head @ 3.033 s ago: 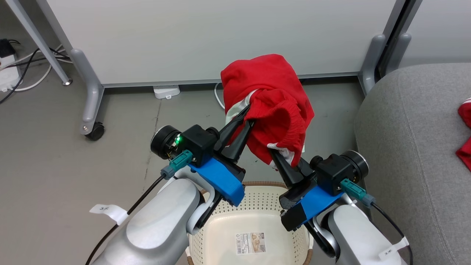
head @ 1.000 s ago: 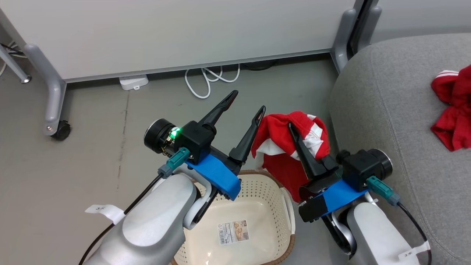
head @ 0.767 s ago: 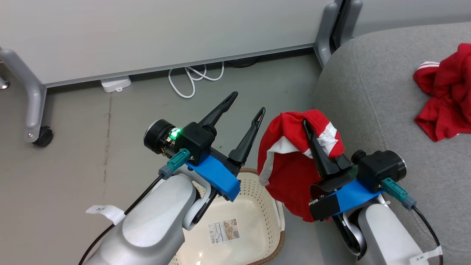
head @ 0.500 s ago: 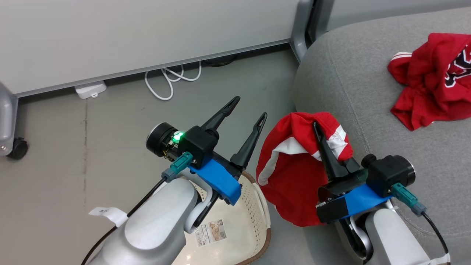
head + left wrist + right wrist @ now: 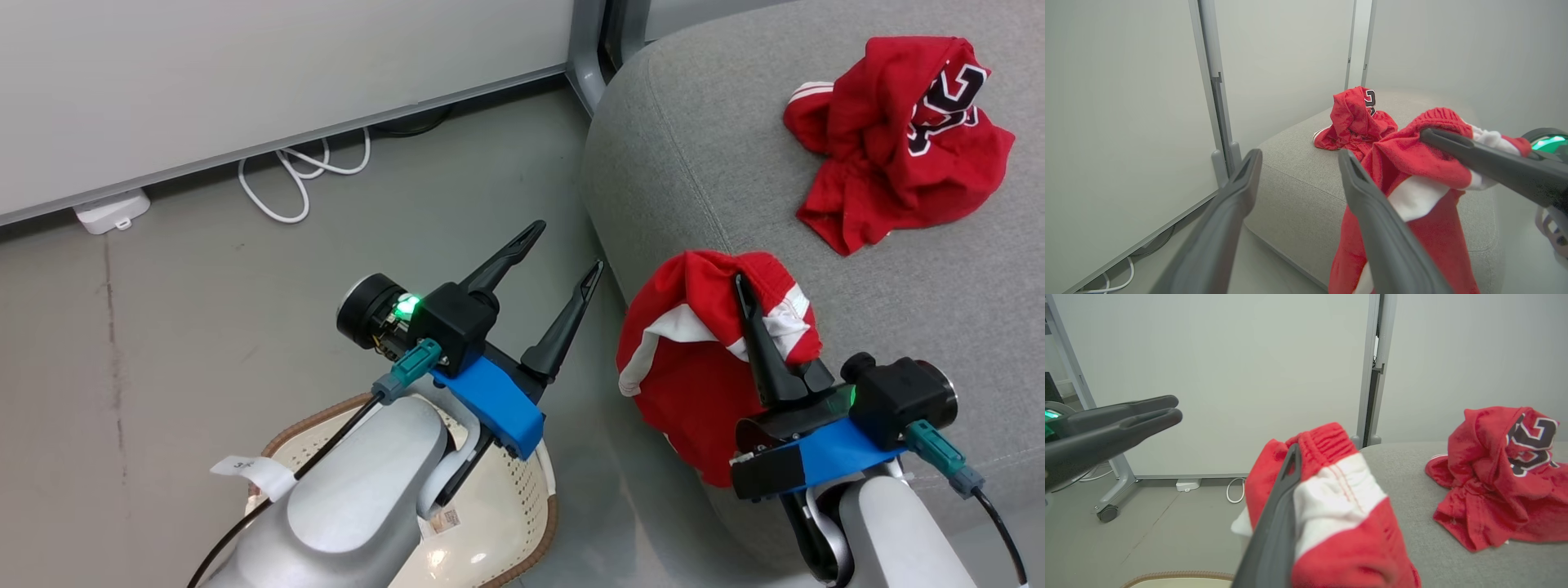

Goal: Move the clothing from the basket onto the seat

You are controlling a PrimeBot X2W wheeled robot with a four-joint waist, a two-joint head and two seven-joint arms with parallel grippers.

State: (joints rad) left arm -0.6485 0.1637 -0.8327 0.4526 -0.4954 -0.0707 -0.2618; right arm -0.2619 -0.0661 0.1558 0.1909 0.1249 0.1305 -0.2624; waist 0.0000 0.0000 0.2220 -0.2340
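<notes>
I am holding the striped shorts (image 5: 694, 384), clamped in my right gripper (image 5: 741, 286), over the front corner of the seat (image 5: 702, 163); its middle is lying ahead-right, by the lettered top (image 5: 882, 155). My left gripper (image 5: 569, 245) is hanging empty, fingers apart.

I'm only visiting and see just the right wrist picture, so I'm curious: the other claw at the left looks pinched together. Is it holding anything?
Observer: No. The head view shows the left gripper with its fingers spread and nothing between them.
Operator: Is anything left in the basket? My picture catches its rim.
Observer: In the head view, the part not hidden by the left arm is bare.
Operator: Is my striped garment lying on the seat?
Observer: No. The left wrist view shows it hanging from the right gripper, its lower end dropping below the seat's top.
</notes>
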